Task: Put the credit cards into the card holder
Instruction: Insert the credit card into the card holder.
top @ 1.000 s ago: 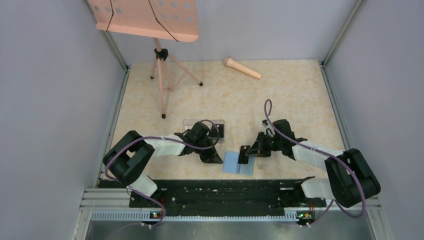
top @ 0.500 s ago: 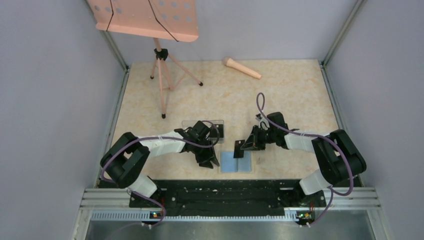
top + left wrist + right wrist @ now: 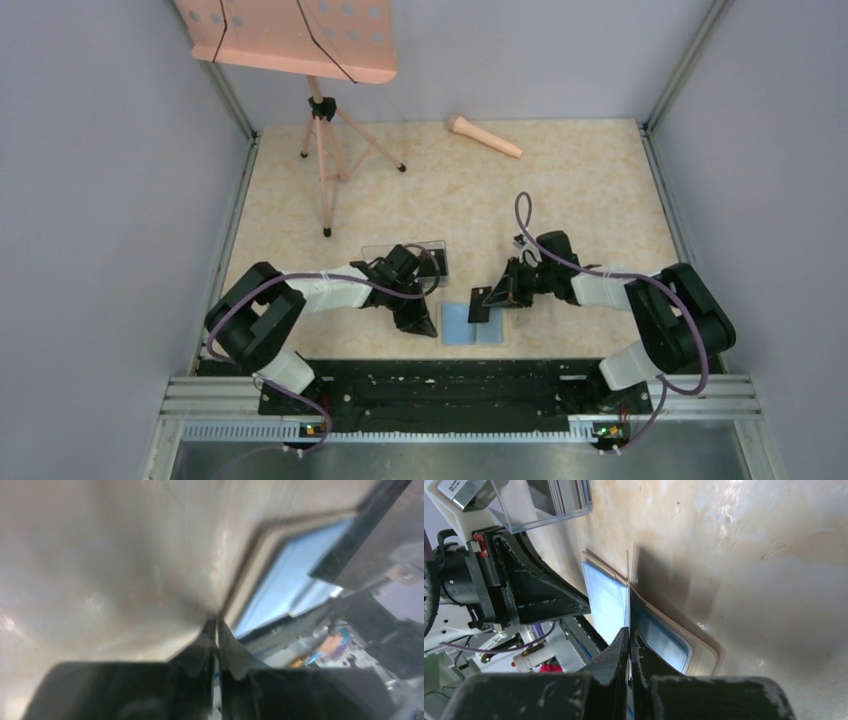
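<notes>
The card holder [image 3: 462, 328] lies open on the table, light blue inside with a tan rim [image 3: 295, 575] [image 3: 606, 600]. My right gripper [image 3: 492, 298] [image 3: 629, 630] is shut on a dark credit card [image 3: 481, 303], which shows edge-on [image 3: 628, 580] and stands upright over the holder's middle fold. My left gripper [image 3: 428, 325] [image 3: 218, 626] is at the holder's left edge. Its jaws are pinched together where the tan rim runs in between them. The held card also shows in the left wrist view as a dark slab [image 3: 350, 545]. More credit cards [image 3: 566, 495] stand in the clear box.
The long clear plastic box [image 3: 405, 252] [image 3: 544, 505] sits just behind the left gripper. A music stand on a tripod [image 3: 322, 150] is at the back left and a pink microphone [image 3: 483, 136] at the back. Walls close in both sides.
The left jaws opened and closed again at the holder's left edge. The right gripper shifted the card a little left and back, over the holder.
</notes>
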You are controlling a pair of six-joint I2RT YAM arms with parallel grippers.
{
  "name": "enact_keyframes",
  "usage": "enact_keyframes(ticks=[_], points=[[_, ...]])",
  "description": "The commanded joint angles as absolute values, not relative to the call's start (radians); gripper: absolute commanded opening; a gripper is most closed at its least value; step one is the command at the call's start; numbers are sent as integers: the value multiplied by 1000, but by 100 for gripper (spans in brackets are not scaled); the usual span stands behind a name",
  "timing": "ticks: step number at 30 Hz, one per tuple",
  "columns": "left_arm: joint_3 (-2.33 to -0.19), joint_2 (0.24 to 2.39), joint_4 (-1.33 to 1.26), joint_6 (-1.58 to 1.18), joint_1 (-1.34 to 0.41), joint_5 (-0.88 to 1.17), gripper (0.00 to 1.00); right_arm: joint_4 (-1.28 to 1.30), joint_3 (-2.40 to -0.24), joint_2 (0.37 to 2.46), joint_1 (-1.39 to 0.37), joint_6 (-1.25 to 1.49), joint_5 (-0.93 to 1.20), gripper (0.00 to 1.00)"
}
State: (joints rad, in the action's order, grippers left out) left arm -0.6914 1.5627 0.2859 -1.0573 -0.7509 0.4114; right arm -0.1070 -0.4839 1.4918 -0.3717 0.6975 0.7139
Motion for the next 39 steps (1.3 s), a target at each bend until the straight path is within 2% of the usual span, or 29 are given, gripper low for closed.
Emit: enact_keyframes(ticks=[1,15,23,39], points=[[-685,1583,267,-1066,-762,426,9,-175,-456,1459,-368,728,758,0],[-736,1616,305,-1034,-763,415,8,-281,-389,1455,-470,868,768,0],[-756,1630,327,-1016,-764,407,7,-138,-427,1468,-473,818,766,0],[-826,1657,450,-917,-764,345,6,63,-566,1653,-474,658,800,0]])
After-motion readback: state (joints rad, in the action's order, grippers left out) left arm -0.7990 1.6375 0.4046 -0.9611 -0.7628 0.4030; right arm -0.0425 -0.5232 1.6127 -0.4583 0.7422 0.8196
